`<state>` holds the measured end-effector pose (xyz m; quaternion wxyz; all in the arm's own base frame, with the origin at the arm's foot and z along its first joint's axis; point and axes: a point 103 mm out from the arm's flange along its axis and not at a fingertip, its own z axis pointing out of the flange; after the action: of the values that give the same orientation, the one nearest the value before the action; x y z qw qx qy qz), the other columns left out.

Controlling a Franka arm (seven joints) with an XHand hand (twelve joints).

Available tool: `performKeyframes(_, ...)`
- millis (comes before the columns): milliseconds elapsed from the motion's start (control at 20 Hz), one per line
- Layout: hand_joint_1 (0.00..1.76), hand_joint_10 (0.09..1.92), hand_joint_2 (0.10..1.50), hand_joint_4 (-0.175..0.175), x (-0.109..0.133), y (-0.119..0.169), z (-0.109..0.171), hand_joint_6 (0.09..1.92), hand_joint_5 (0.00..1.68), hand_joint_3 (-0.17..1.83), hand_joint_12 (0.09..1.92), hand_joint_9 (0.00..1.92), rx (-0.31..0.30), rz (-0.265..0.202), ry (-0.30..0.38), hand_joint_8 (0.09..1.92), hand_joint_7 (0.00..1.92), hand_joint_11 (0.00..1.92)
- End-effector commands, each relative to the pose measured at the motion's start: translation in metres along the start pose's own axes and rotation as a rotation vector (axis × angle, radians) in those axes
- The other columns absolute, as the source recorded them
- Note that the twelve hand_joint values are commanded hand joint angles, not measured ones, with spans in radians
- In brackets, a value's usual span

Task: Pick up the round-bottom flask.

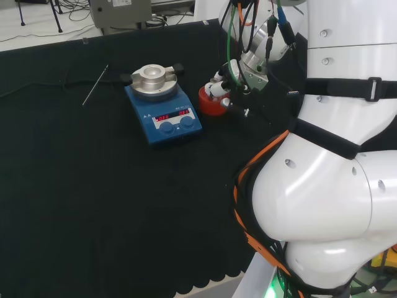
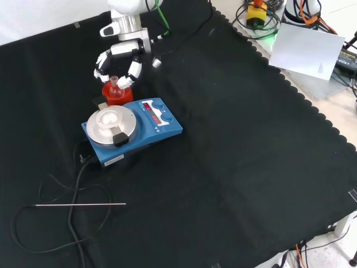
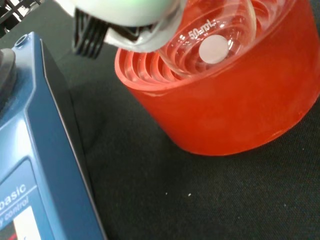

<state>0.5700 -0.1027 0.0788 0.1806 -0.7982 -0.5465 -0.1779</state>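
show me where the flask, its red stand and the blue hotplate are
round-bottom flask (image 3: 212, 42), wrist view, on the clear bulb sitting in the stand
red ribbed stand (image 3: 235, 110), wrist view, on its outer side wall
blue hotplate (image 2: 162, 120), front view, on the sloped blue front panel beside the round metal plate

In the front view we see the blue hotplate (image 2: 136, 129) just beside the red ribbed stand (image 2: 117, 96) at its 5 o'clock, blocking that side. The robot hand (image 2: 118, 61) occupies 12 o'clock. From 3 o'clock the black desk (image 2: 240, 145) lies open.
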Motion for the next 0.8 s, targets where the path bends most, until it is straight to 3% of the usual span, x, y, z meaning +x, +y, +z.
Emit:
performKeyframes(50, 1.04, 0.63, 0.63, -0.049, 0.0008, 0.001, 0.0008, 0.8, 0.82, 0.7, 1.31, 0.64, -0.007, -0.004, 0.005, 0.67, 0.49, 0.32)
performKeyframes(800, 1.05, 0.6, 0.65, -0.033, 0.0061, 0.0053, -0.0022, 0.83, 0.85, 0.73, 1.3, 0.7, -0.016, -0.018, 0.025, 0.65, 0.55, 0.36)
